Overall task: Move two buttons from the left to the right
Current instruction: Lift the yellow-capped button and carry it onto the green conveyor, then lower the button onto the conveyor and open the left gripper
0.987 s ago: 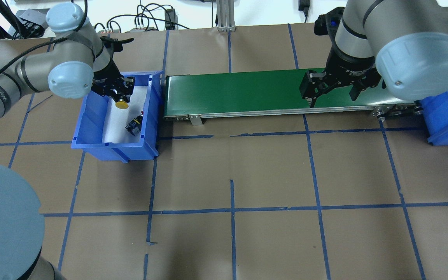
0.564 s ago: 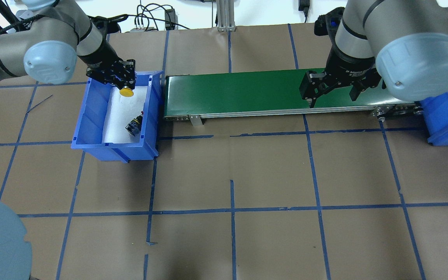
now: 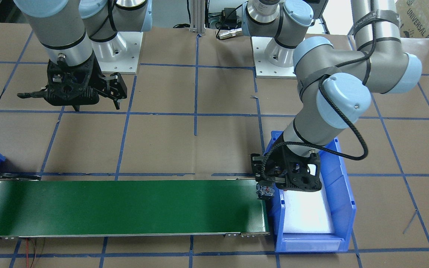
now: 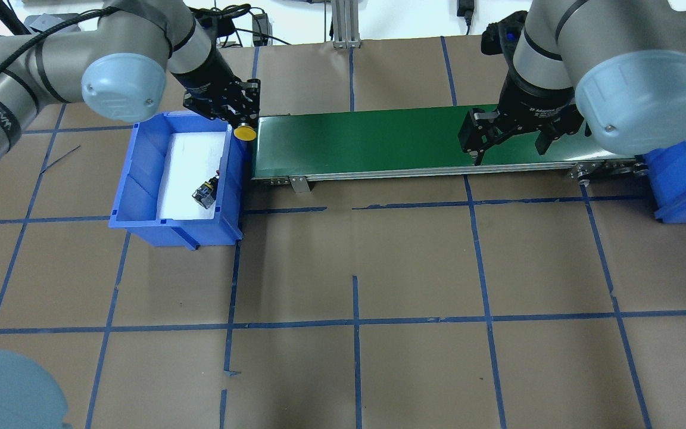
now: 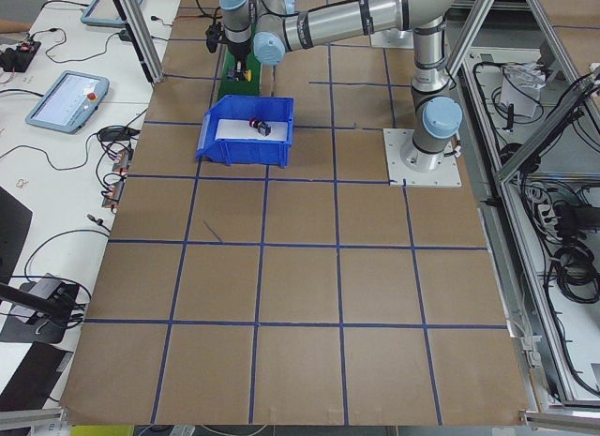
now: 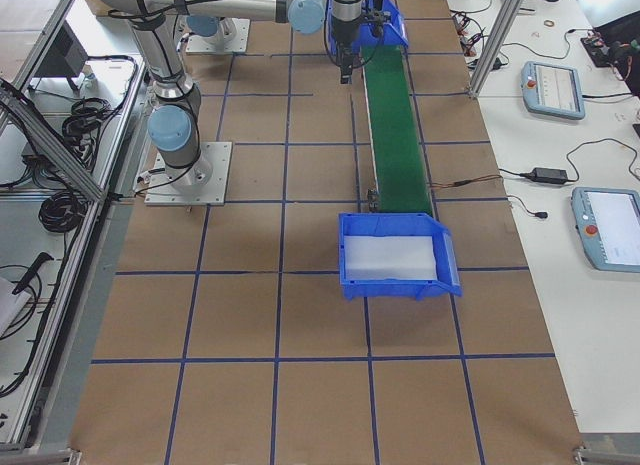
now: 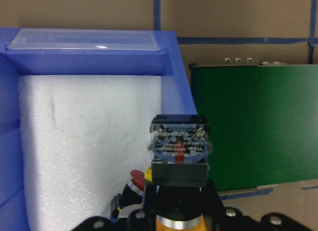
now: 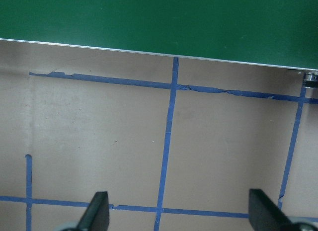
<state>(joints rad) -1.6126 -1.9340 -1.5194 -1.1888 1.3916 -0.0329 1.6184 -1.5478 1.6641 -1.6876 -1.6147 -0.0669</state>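
We see the left gripper [image 4: 237, 116], clamped on the yellow button [image 4: 245, 133], carried from inside the blue bin [image 4: 140, 179] to its wall beside the green conveyor belt [image 4: 367, 143]; we expect release next. The red button [image 4: 206, 192] lies in the bin; the right gripper [image 4: 510, 149] waits, fingers apart.

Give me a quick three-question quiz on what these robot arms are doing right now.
1. Pick one: the button in the left gripper has a cap that is A) yellow, B) green, C) white.
2. True or false: the red button lies on the green belt.
3. Fill in: the right gripper is ____.
Key: 1 A. 2 False; it lies in the blue bin. 3 open.
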